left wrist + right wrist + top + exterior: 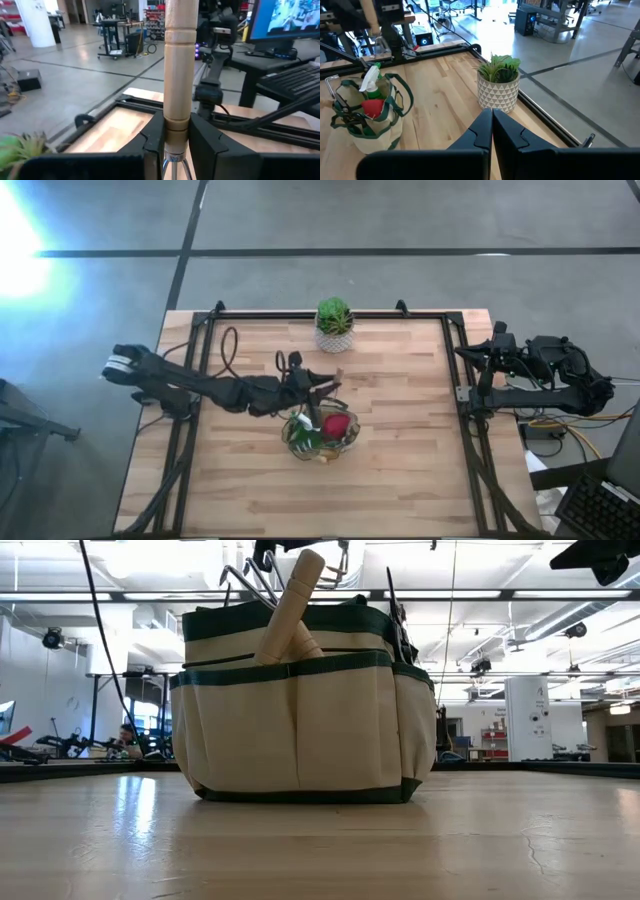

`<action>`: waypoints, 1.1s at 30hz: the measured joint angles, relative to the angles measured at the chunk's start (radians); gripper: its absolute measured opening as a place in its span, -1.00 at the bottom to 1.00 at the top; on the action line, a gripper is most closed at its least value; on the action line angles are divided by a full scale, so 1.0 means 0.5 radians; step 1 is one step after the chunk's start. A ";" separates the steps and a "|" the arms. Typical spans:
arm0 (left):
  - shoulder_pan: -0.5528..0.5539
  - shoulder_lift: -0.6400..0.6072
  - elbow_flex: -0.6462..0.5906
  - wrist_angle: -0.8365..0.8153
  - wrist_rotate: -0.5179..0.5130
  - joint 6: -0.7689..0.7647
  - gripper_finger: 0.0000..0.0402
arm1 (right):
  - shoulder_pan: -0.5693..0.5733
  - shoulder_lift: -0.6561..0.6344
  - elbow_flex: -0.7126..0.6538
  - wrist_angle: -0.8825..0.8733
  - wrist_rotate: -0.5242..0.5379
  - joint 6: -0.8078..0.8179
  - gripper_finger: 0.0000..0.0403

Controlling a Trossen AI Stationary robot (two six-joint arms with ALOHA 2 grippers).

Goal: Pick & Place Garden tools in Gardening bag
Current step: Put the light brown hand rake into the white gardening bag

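- My left gripper [176, 145] is over the middle of the wooden table [400, 470], at the far rim of the gardening bag [322, 434].
- Its two dark fingers [150, 145] are closed tightly on the lower end of a wooden tool handle [178, 65]. Thin metal prongs show just below the grip, so this looks like the rake.
- In the low view another pale handle [290, 605] slants up out of a pocket of the bag, with thin metal wires beside it.
- The bag sits upright near the table's centre. It is beige canvas with dark green trim, and open pockets run along its side [300, 720].
- From above I can see something red [337, 424] and something green [305, 436] already inside the bag.
- My right wrist view also shows the red item [372, 106] in the bag, with a green spray bottle [372, 82] and its white nozzle standing up beside it.
- A dark shears handle pokes up at one side of the bag in the low view.
- A green potted plant [335, 324] in a white patterned pot stands at the far edge of the table, well apart from the bag.
- My right gripper [492, 132] waits at the right edge of the table. Its fingers are pressed together and hold nothing.
- A person sits far off in the room behind the table.
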State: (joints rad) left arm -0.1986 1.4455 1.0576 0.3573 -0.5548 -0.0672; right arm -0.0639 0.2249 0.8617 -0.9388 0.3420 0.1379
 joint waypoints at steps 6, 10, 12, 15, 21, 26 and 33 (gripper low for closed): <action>-0.116 0.088 0.000 0.027 -0.078 -0.032 -0.70 | -0.001 0.000 0.000 0.000 0.000 0.000 -0.96; -0.170 0.155 0.000 0.036 -0.080 -0.024 -0.70 | 0.000 0.000 0.000 0.000 0.000 0.000 -0.96; -0.193 0.187 0.000 0.036 -0.082 0.011 -0.70 | 0.000 0.000 0.000 0.000 0.000 0.000 -0.96; -0.218 0.224 0.000 0.036 -0.081 0.033 -0.70 | -0.001 0.000 0.000 0.000 0.000 0.000 -0.96; -0.254 0.239 0.000 -0.006 -0.077 0.025 -0.70 | -0.001 0.000 0.000 0.000 0.000 0.000 -0.96; -0.278 0.240 -0.017 -0.012 -0.076 0.024 -0.70 | -0.001 0.000 0.000 0.000 0.000 0.000 -0.96; -0.287 0.240 -0.135 0.039 -0.061 0.021 -0.70 | 0.000 0.000 0.000 0.000 0.000 0.000 -0.96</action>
State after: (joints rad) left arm -0.3424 1.5658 0.9902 0.3767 -0.5854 -0.0569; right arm -0.0639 0.2249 0.8619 -0.9390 0.3420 0.1379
